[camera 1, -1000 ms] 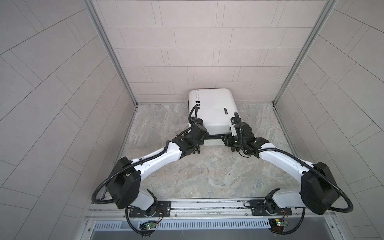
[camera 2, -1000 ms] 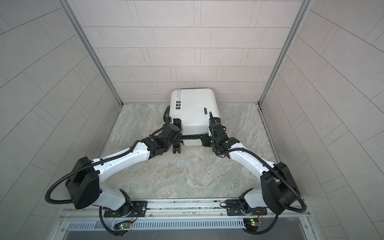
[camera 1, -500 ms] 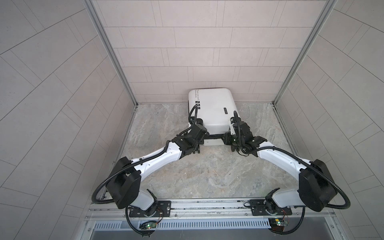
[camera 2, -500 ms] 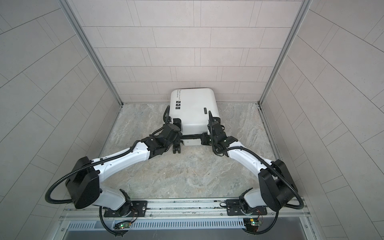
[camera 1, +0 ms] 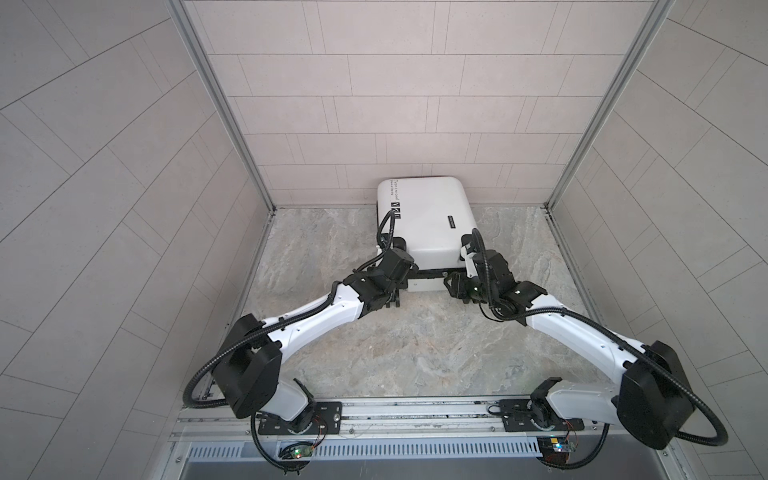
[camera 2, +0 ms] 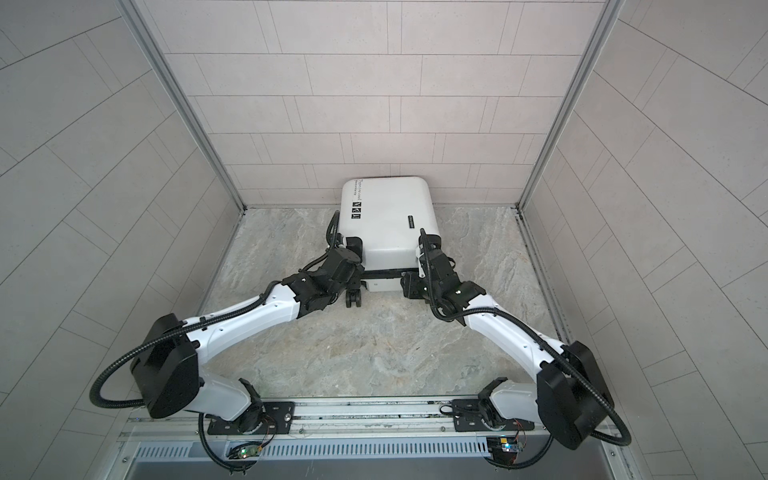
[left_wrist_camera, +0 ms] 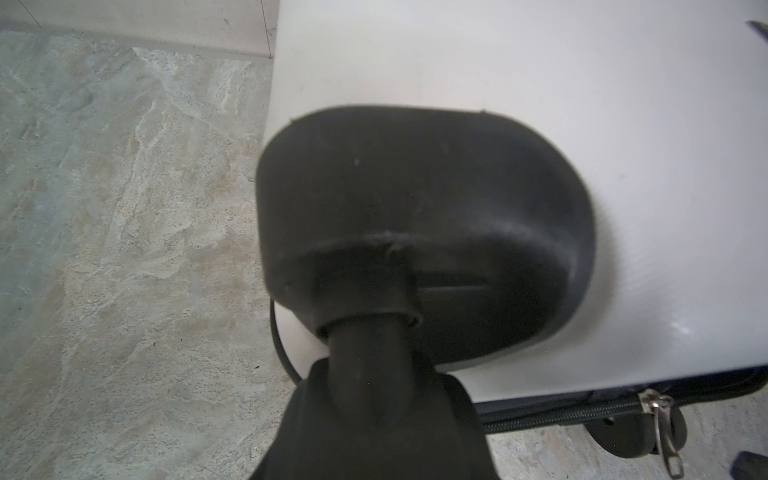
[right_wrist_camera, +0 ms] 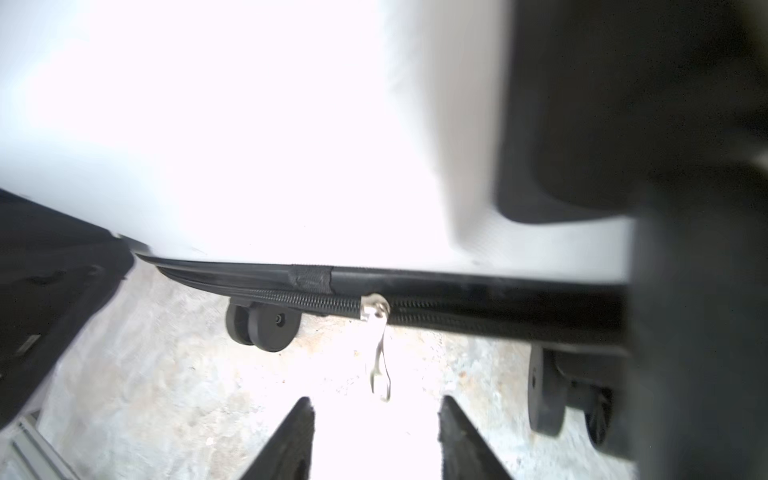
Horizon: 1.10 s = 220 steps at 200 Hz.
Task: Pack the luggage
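We find the luggage (camera 1: pixel 428 224) lying flat at the back of the table (camera 1: pixel 415 357), its far end by the back wall, roughly central in both top views, white shell facing up. Both arms reach to its near end. The right claw (right_wrist_camera: pixel 376 415) stands open, its fingers apart with nothing between them, and the zip pull (right_wrist_camera: pixel 380 361) dangles just ahead of the gap. A wheel (right_wrist_camera: pixel 264 326) shows beneath the black zip band. The left claw (camera 2: pixel 353 261) sits at the near left corner, hard by the wheel housing (left_wrist_camera: pixel 415 216) (black on black there, so fingers and caster merge). We cannot tell whether it grips anything or is merely close.
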Available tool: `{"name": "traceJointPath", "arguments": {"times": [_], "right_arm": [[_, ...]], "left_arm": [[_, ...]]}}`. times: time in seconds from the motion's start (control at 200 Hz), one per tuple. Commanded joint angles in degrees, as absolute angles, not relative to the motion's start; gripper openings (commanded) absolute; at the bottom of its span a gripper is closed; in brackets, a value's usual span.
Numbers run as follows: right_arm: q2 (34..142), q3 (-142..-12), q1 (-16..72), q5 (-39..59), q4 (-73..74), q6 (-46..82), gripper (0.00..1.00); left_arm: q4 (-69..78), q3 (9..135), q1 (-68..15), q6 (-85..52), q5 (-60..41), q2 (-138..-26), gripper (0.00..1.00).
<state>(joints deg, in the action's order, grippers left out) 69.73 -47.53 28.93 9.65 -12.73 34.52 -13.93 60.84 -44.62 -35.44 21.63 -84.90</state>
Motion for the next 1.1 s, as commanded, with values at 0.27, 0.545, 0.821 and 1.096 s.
{"name": "traceJointPath", "arguments": {"times": [0.27,0.545,0.821,1.096], "right_arm": [[54.5,-33.8,29.9,1.1,-1.4,29.4,0.61],[53.3,-21.2,30.0,3.3,19.1,33.7,0.6],[60.3,-20.6,32.2,3.3,31.4,32.1,0.53],[66.6,-23.1,32.6,3.6,35.1,32.6,0.39]], "left_arm": [[-9.6,61.6,-46.1,-33.8,17.5,-82.3,0.0],[-9.1,61.3,-46.1,-34.0,16.9,-82.6,0.0],[-9.1,60.8,-46.1,-34.0,16.8,-82.3,0.0],[-9.0,60.6,-46.2,-33.9,16.7,-82.0,0.0]]}}
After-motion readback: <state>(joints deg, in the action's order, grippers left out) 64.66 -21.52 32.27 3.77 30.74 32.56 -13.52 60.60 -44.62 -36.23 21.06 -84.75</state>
